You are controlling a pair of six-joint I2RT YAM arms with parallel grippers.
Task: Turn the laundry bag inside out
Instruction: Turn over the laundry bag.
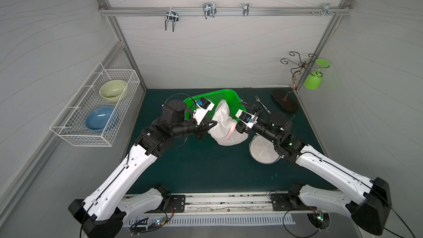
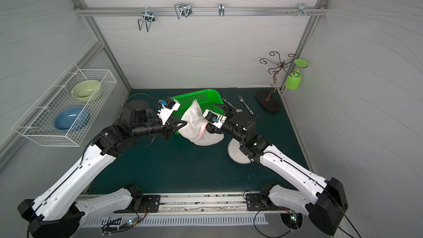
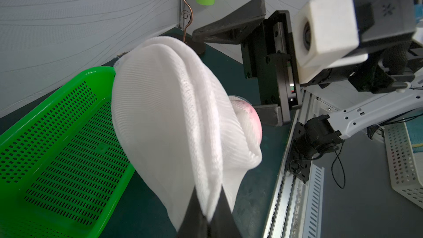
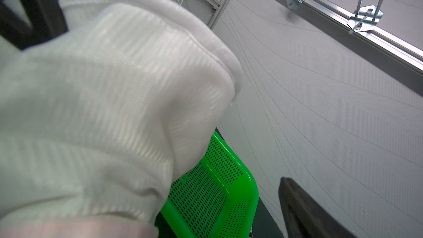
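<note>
Progress looks partial: the laundry bag hangs lifted in the middle of the table, over the near edge of the green basket, and its lower part rests on the mat. Its pink-edged mouth faces right, and I judge the cloth is not yet turned through. The left gripper is pinched tight on a fold at the bag's left side, its arm reaching in low. The right gripper stands wide apart at the mouth, one finger seemingly under the cloth, the other bare.

Grey wave-patterned wall panels are enclosing a dark green mat; an aluminium rail is spanning the back panel, carrying metal hooks.
</note>
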